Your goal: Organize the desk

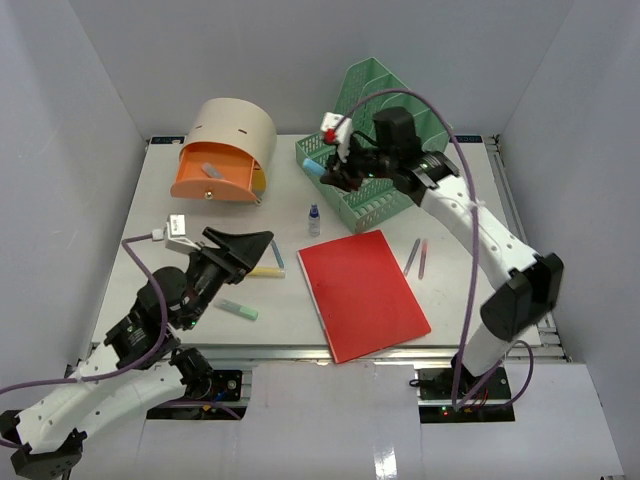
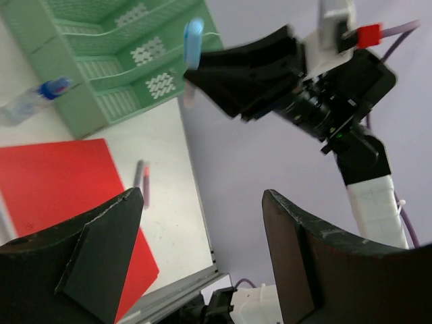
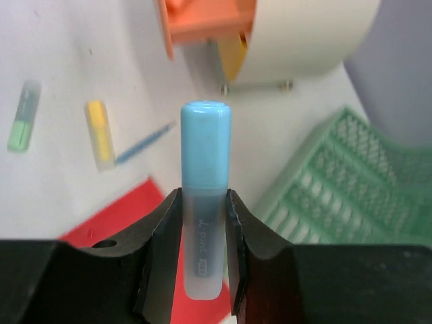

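Note:
The white desk holds scattered stationery. My right gripper is raised over the front left corner of the green mesh rack. It is shut on a blue-capped highlighter, cap pointing away from the fingers; the highlighter also shows in the left wrist view. My left gripper is open and empty, lifted above the desk's left front, over a yellow highlighter. A green highlighter and a blue pen lie near it.
A red notebook lies at the front middle, with two pens to its right. A small blue-capped bottle stands behind it. A beige round drawer box with its orange drawer pulled open is at the back left.

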Robot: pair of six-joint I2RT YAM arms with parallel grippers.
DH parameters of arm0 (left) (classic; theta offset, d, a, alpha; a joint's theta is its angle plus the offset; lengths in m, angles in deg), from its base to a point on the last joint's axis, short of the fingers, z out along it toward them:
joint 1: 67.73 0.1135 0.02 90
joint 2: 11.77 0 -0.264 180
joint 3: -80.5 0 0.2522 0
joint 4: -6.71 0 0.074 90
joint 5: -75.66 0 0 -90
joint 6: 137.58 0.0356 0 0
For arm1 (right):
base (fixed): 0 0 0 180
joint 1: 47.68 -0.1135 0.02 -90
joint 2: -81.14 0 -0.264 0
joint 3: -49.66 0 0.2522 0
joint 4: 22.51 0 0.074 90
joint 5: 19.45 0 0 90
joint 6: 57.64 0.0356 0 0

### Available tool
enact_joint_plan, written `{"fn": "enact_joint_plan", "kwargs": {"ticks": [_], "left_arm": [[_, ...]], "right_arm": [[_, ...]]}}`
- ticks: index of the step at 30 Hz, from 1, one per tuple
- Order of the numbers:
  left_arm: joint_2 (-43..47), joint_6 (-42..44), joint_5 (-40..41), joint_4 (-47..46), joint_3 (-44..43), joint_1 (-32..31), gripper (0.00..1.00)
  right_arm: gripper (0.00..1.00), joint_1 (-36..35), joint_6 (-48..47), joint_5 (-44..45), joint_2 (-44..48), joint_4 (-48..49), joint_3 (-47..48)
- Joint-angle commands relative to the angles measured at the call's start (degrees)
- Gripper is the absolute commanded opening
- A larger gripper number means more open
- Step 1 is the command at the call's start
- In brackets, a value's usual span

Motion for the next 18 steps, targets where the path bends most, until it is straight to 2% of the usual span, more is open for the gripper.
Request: {"fn": "enact_joint_plan", "kwargs": {"ticks": [1,2,4,5,10,14,18], "left_arm": [[5.2,-5.2,7.0,30.9,-0.3,-0.2,0.82],[5.8,-6.3,7.6,34.5,-1.6,-0.2,0.85],[6.9,-9.2,9.1,43.2,-4.0,-0.2,0.96],[7.4,-9.9,9.6,45.0,-4.4,-0.2,0.98],[11.5,-16.1,10.0,54.9,-5.0,-0.2,0.98],[17.4,-20.2,9.4,58.4,-2.8,-0.2,0.98],[24.4,-22.6,8.9,58.5,-0.1,-0.2,0.98]], "right_arm": [[0.11,-8.1,-9.4,5.4,-13.2,-2.3,18.8],[0.11,-9.8,-11.2,7.3,-16.8,-2.2,23.7],[0.12,-14.2,-15.9,12.1,-20.7,-0.1,27.2],[0.12,-16.4,-18.1,14.0,-21.6,2.0,28.8],[0.12,-19.9,-15.6,14.8,-30.4,11.4,38.6],[0.11,-20.2,-10.8,15.9,-34.0,24.4,37.6],[0.09,-20.1,-8.5,18.5,-38.2,31.3,39.7]]}}
